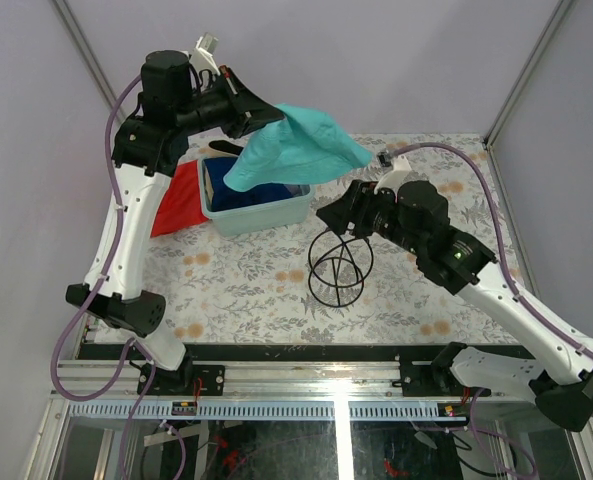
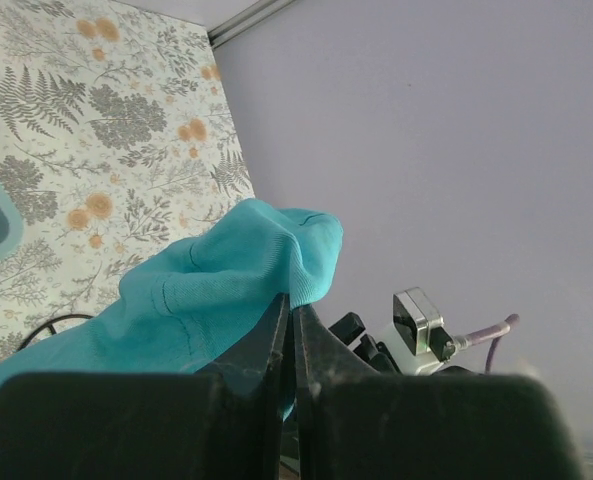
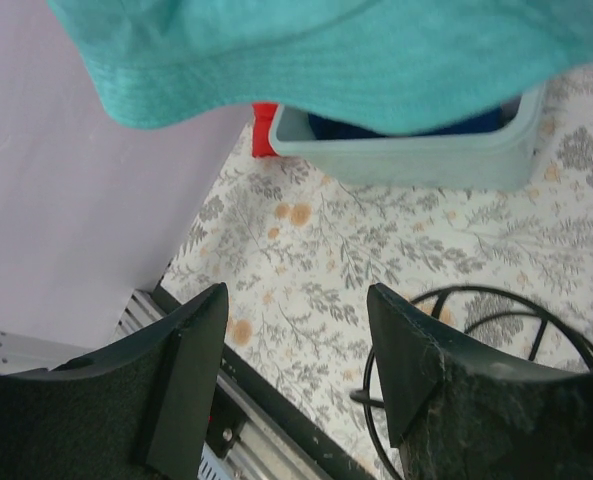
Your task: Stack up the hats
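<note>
While the left claw (image 2: 288,312) pinches the teal hat (image 1: 296,150) clear above the bin (image 1: 261,218), the right claw (image 3: 296,335) gapes.

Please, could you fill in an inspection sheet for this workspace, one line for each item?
Surface: table with a floral cover; no spill seen.
Job's things: teal hat held in the air over the bin; dark blue hat lying inside the bin; no other hats seen.
Clutter: red cloth flat on the table, at the bin's left side; black wire stand upright mid-table, nothing on it.
Grippers: left gripper shut on the teal hat; right gripper open, empty, close to the wire stand.
Cables: purple cable runs along the left arm, another along the right; no snag seen.
Surroundings: pale walls, metal frame post.
</note>
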